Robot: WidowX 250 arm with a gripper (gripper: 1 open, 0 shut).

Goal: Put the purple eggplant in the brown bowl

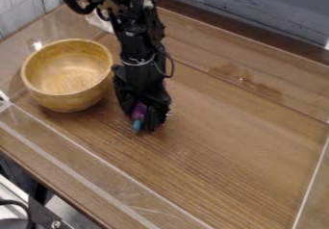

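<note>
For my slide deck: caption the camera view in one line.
Open gripper lowered around the purple eggplant on the wooden table, beside the empty brown bowl.

The bowl (64,74) sits on the table (232,137) at the left. The eggplant (139,117) lies on the table to the bowl's right, apart from it. The gripper (141,113) stands directly over the eggplant, its fingers straddling it and hiding most of it.

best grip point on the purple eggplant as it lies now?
Take the purple eggplant across its plump middle, from straight above: it lies flat on the table, long and narrow. The open gripper already straddles it, teal tip poking out below the fingers.
</note>
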